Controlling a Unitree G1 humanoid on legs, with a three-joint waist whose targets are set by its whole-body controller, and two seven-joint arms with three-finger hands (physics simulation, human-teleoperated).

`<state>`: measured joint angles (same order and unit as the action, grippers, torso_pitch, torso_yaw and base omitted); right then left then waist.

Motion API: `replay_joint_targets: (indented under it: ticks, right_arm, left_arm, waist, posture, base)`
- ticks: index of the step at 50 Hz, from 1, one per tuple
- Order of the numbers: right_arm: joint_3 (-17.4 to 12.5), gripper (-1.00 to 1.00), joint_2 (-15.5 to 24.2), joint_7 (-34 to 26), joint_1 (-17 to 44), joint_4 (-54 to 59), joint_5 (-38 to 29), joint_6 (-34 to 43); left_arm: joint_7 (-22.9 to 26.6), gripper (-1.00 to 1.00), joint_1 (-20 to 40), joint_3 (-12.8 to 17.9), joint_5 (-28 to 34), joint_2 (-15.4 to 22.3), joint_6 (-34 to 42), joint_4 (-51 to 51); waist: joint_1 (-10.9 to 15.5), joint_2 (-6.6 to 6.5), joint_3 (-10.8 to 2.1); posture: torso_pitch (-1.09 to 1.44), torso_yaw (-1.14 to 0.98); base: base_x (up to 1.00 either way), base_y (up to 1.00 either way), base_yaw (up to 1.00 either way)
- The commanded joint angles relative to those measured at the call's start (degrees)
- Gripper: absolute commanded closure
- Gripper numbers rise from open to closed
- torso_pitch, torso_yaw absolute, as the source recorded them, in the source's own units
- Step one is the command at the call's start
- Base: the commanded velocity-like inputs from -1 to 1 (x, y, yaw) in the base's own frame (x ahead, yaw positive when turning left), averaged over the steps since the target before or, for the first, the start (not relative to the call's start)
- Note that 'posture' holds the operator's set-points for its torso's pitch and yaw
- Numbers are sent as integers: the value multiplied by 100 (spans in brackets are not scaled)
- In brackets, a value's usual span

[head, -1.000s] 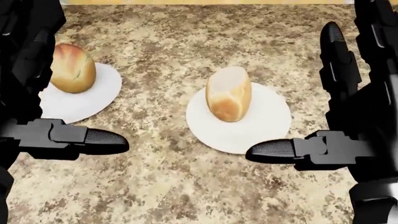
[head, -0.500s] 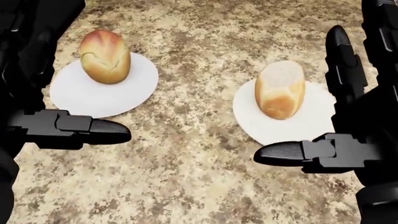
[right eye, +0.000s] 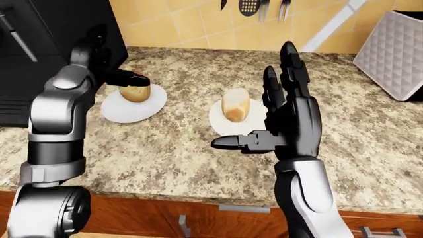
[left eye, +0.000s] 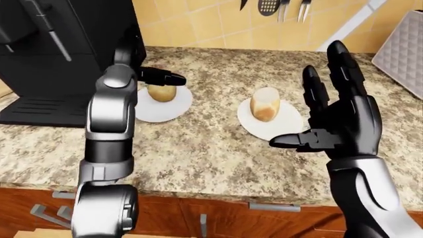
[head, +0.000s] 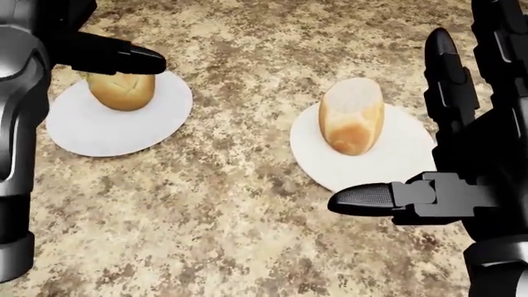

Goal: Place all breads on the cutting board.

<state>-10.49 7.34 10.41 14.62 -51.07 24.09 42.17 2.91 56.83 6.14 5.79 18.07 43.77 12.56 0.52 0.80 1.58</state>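
Left hand (head: 99,52), fingers spread and empty, had risen from 8 o'clock to over the round bread (head: 121,91) at 10 o'clock in the head view; right hand (head: 462,154) still open beside the loaf (head: 351,117), both breads on plates on the bench (head: 231,204), pick-up judged imminent, cutting board unseen.

A speckled granite bench (left eye: 218,148) fills most of the eye views, brown and tan. Two white plates sit on it well apart — the left plate (head: 99,133) and the right plate (head: 388,161). A black coffee machine (left eye: 59,54) stands at the left edge of the left-eye view. Above, on the yellow tiled wall (left eye: 198,25), utensils (left eye: 281,7) hang (only their lower ends show). A quilted white box (right eye: 390,52) stands at the far right; wooden cabinets (left eye: 218,218) run below.
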Motion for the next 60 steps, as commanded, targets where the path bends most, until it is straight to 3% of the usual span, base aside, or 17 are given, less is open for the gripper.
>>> replay_joint_targets:
  ticks: [1,15,40,47,53,55,56,60]
  right_arm:
    - [-3,-100,28,-26,96,-150,-15,-172]
    - [73,-100,-61,-88,11,-45,-95,-353]
    - [170,-100,-156,-143,-117,77,-199,-539]
    - [233,-100,-197,-216,-177,183,-293,-680]
    - [243,-100,-231,-269,-249,215,-329,-753]
    - [253,-100,-236,-275,-256,223,-344,-761]
    - [256,-100,-240,-292,-268,248,-356,-789]
    - [256,-100,-248,-314,-283,249,-360,-801]
  left_arm:
    - [48,-100,292,0,216,35,-534,172]
    - [-85,-100,933,-5,660,75,-1545,2583]
    - [-94,-100,1125,-98,939,-21,-2214,3861]
    - [-96,-69,1140,-89,995,-9,-2306,4013]
    - [-123,-58,1101,-101,1065,6,-2408,4115]
    - [-152,-41,1087,-104,1081,-2,-2482,4167]
    - [-174,-21,1089,-105,1090,-6,-2500,4174]
    - [-225,-1,1104,-96,1113,13,-2540,4187]
  waist:
    - [0,-4,-144]
    - [-26,6,-189]
    - [-34,-8,-227]
    - [-38,-6,-228]
    - [-32,-12,-238]
    - [-33,-14,-242]
    - [-36,-14,-245]
    - [-33,-16,-248]
  posture:
    - [0,0]
    - [0,0]
    - [0,0]
    - [0,0]
    - [0,0]
    - [0,0]
    - [0,0]
    - [0,0]
  base:
    - [0,0,0]
    - [0,0,0]
    - [0,0,0]
    - [0,0,0]
    - [0,0,0]
    - [0,0,0]
    - [0,0,0]
    - [0,0,0]
